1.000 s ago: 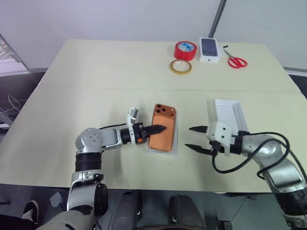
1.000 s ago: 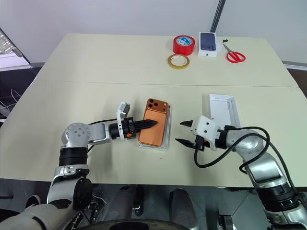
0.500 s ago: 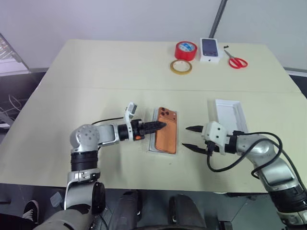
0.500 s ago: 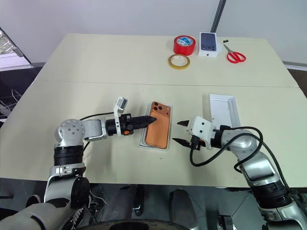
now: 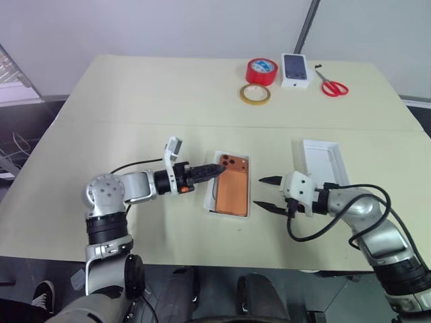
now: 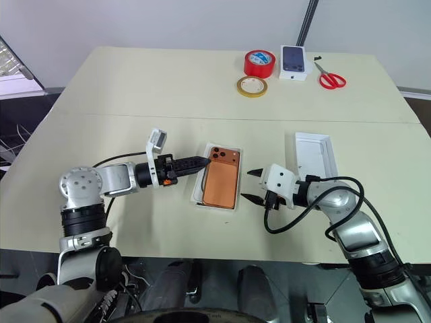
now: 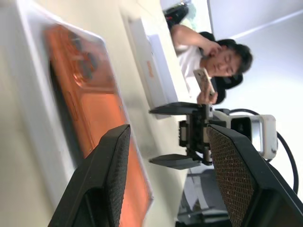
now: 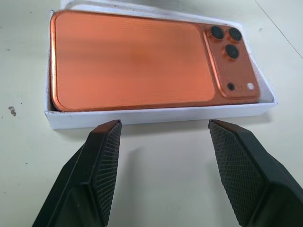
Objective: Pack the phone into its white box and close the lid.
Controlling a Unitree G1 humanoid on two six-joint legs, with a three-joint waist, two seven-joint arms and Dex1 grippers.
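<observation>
Your left gripper (image 5: 217,171) hovers with its two black fingers parted and nothing between them, tips above the far left corner of the white box (image 5: 210,199), beside the phone's camera bump. Your right gripper (image 5: 264,193) stands on the opposite side of the box, its fingers spread wide and empty, tips just short of the box's right wall and apart from it. Between the two grippers, the phone (image 5: 231,190) lies flat inside the white box, back up, camera bump at the far end; in the right wrist view its orange back nearly fills the box, with the thin white rim showing round it. The lid (image 5: 323,161) lies open side up on the table to the right of the box, beyond your right gripper and well apart from the phone. Far behind the box, near the table's back edge, you see a red tape roll (image 5: 260,70), a flat yellowish tape ring (image 5: 254,94), a small white box with a phone picture (image 5: 295,70) and red-handled scissors (image 5: 331,85).
</observation>
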